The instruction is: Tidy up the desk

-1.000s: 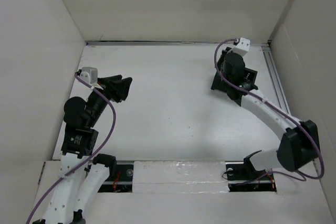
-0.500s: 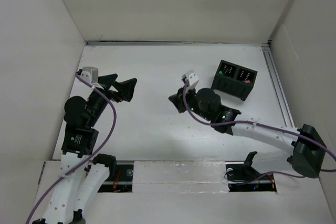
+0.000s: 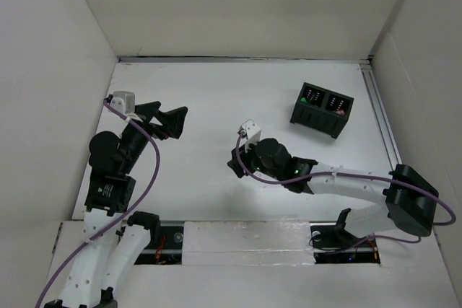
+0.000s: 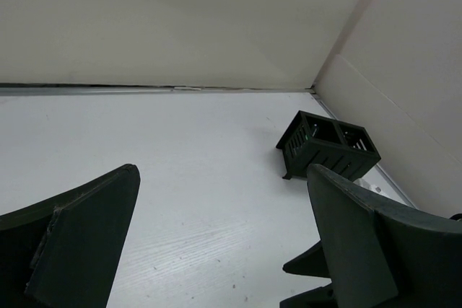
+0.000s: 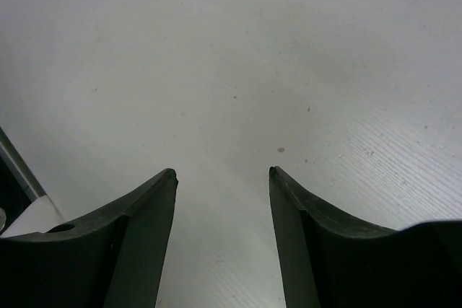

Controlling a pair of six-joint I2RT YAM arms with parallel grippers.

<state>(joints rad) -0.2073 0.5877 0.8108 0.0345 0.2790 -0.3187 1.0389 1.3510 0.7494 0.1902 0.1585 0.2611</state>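
Starting with the left gripper point(image 3: 170, 112), out at nine o'clock over the desk point(image 3: 216, 91): flung wide apart, clasping nothing, touching nothing. From its wrist view, just two dark fingers point(image 4: 86, 243) at either edge, with bare white tabletop between them. Beyond them, toward two o'clock from the centre, the black organizer box point(image 3: 322, 110): standing upright on the desk, two compartments open to the top, near the right wall point(image 3: 426, 70) but not against it. Something small and coloured down inside, too tiny to name.

Now across to the right gripper point(image 3: 234, 164), hanging a touch toward six o'clock of dead centre and pointing to nine o'clock. Parted as well. Nothing pinched there either: from the right wrist view, only its two fingertips point(image 5: 155, 200), with speckled white surface showing in the gap. Well apart from the box, well apart from the left gripper. Not brushing the tabletop but well above it.

As for the desk itself: spread flat under both arms, filling the middle of the overhead view, walled in white at nine, twelve and three o'clock.
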